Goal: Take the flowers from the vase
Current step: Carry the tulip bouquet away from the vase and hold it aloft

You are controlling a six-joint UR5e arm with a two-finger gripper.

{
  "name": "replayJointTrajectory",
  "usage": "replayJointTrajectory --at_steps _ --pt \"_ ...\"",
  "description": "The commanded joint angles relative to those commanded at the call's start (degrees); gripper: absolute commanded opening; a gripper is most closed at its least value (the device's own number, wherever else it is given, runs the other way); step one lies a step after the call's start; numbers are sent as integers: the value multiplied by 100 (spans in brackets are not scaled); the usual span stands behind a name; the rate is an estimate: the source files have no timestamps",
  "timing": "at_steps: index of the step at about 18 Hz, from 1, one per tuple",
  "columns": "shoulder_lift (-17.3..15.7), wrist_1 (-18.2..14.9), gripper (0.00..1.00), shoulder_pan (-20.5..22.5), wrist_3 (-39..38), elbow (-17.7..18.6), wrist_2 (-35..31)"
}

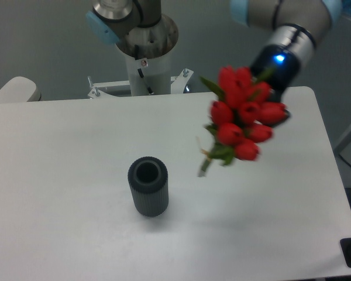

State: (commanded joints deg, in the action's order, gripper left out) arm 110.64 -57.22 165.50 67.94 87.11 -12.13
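The flowers, a bunch of red tulip buds with green leaves, hang in the air to the right of the vase, tilted, stems pointing down-left and fully out of it. My gripper sits behind the blooms, shut on the flowers; its fingers are mostly hidden by the buds. The dark grey ribbed vase stands upright on the white table, its round mouth showing nothing inside.
The arm's base column stands at the table's far edge. A pale rounded object sits off the table's far left corner. The table's right edge runs near x 600.
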Motion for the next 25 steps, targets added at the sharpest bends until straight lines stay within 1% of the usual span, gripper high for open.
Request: replayJointTrajectory --at_steps 2,5,8,10,13,17,22,25 --pt "255 18 34 52 0 -185 -9" --pt "545 53 34 88 9 -370 -9" --pt "722 71 34 158 87 -449 -18" --pt "714 62 34 176 114 -467 -18" --pt "713 97 34 176 219 -388 -26" --pt "678 106 34 185 316 -423 -369" --pt "696 185 34 132 325 -449 -378" --pt "696 176 34 132 325 -449 -378"
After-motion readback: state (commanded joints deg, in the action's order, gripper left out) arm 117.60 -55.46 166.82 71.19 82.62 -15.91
